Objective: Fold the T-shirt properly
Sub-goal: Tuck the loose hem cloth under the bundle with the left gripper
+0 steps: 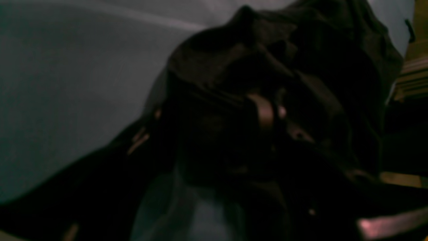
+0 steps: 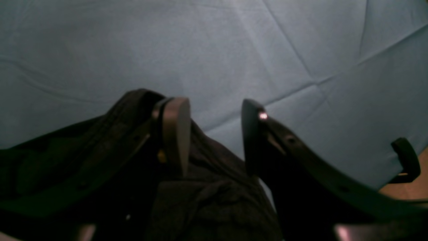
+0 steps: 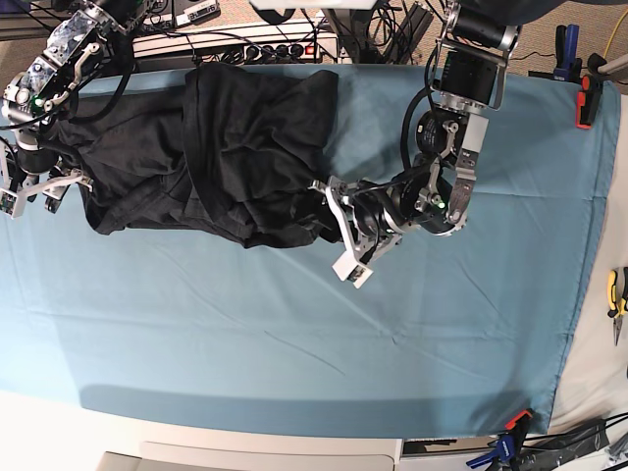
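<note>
While the shirt (image 3: 221, 157) lies bunched in a dark heap along the far side of the surface (image 3: 294, 334), the job looks to be at its opening step: getting hold of the fabric so it can be spread flat before any fold. From where I stand, nothing is folded yet.

The left claw (image 3: 343, 231) sits at the heap's edge with its jaws spread, fabric touching or just beside them; its own camera shows dark, blurred cloth and some of the blue sheet, so I cannot tell whether any lies between the fingers. The right claw (image 2: 214, 134) is at the opposite end of the heap, jaws apart, one finger (image 2: 175, 134) resting against a ridge of cloth while the gap ahead shows dark fabric with bare blue cloth (image 2: 234, 50) beyond it.

My guess is the next move calls for each claw to close on a hem or corner, then draw the ends apart.

Counted: one shirt, two claws, one blue cloth covering the surface. Clamps (image 3: 587, 98) sit well off to the side.
</note>
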`<state>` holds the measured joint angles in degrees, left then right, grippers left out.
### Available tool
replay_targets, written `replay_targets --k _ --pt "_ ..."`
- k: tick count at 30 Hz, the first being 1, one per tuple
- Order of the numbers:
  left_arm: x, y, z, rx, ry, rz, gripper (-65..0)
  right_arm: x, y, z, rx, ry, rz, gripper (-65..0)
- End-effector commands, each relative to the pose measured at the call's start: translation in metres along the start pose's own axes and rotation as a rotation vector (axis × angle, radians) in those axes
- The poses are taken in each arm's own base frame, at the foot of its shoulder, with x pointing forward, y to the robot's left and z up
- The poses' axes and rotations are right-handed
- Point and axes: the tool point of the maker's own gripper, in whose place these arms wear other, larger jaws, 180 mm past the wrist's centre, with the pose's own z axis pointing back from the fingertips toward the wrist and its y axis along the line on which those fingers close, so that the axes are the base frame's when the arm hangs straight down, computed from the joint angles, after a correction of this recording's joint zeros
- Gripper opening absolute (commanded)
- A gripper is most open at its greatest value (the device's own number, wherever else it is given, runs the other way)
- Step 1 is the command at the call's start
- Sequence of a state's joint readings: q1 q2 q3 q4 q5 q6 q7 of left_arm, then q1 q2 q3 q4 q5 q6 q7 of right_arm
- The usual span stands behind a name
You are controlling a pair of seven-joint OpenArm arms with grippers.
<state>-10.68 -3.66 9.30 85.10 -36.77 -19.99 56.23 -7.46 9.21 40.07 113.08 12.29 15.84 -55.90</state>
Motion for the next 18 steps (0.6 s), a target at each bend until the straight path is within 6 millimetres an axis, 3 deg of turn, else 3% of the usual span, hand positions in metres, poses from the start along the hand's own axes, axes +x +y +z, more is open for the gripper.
replay_targets --k 1,11,18 --pt "0.0196 -0.0088 0.0027 -0.034 -0.053 -0.023 -33.2 0.016 -0.0033 0.002 -0.007 -0.054 0.006 -39.3" --pt "0.0199 -0.0167 0.0032 -0.077 -0.054 -0.052 -33.2 0.016 -0.0033 0.002 -0.007 -0.054 0.006 -39.3" --pt "0.0172 -0.0168 0.0031 -0.078 -0.04 -0.063 -27.4 0.016 -0.0033 0.002 -0.007 -0.054 0.006 -39.3"
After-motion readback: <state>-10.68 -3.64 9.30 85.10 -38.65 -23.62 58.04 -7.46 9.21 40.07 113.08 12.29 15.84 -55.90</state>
